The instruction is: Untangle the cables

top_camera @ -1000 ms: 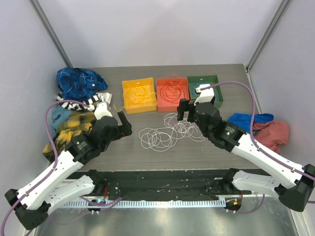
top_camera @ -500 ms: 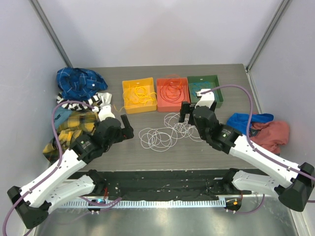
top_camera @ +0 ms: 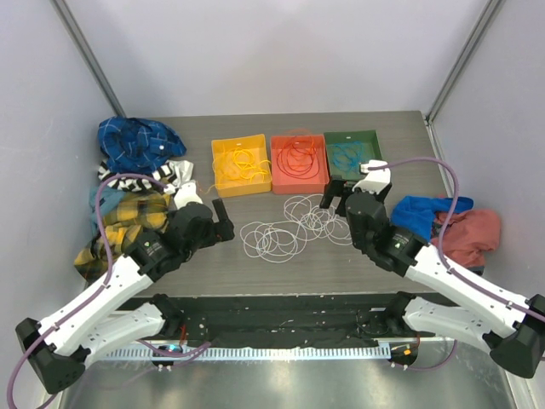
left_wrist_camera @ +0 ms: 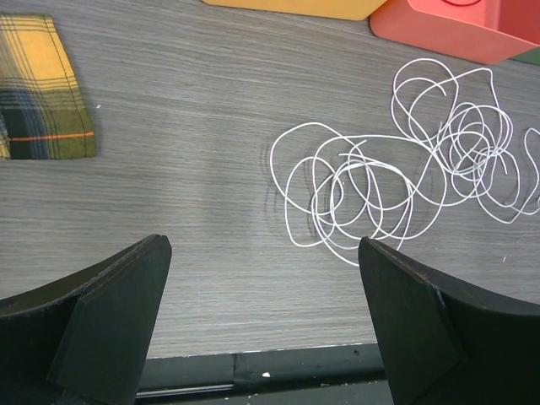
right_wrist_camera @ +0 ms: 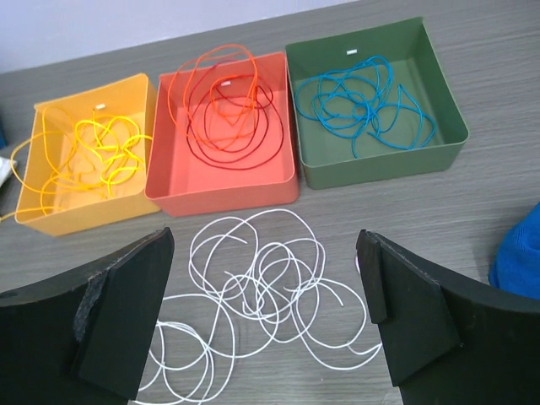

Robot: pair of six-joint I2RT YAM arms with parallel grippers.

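Note:
A tangle of white cables (top_camera: 294, 226) lies on the table in front of three trays, also seen as white cables (left_wrist_camera: 405, 177) and white cables (right_wrist_camera: 261, 287). Yellow cables (right_wrist_camera: 84, 156) lie in the yellow tray (top_camera: 243, 189). Red and orange cables (right_wrist_camera: 224, 114) lie in the red tray (top_camera: 300, 186), blue cables (right_wrist_camera: 367, 105) in the green tray (top_camera: 381, 158). My left gripper (top_camera: 223, 220) hangs open just left of the white tangle, nothing between its fingers (left_wrist_camera: 126, 287). My right gripper (top_camera: 339, 198) is open above the tangle's right end, also empty.
Cloths are piled at the left: blue plaid (top_camera: 132, 143), striped (top_camera: 162, 175) and yellow plaid (top_camera: 128, 217). A blue cloth (top_camera: 430, 213) and a reddish cloth (top_camera: 473, 234) lie at the right. The table's black near edge (left_wrist_camera: 253, 367) runs below the left gripper.
The right gripper has drawn rightwards, still over the green tray's front edge, but the blue cables now show. The left gripper has edged slightly right toward the tangle. Both stayed open.

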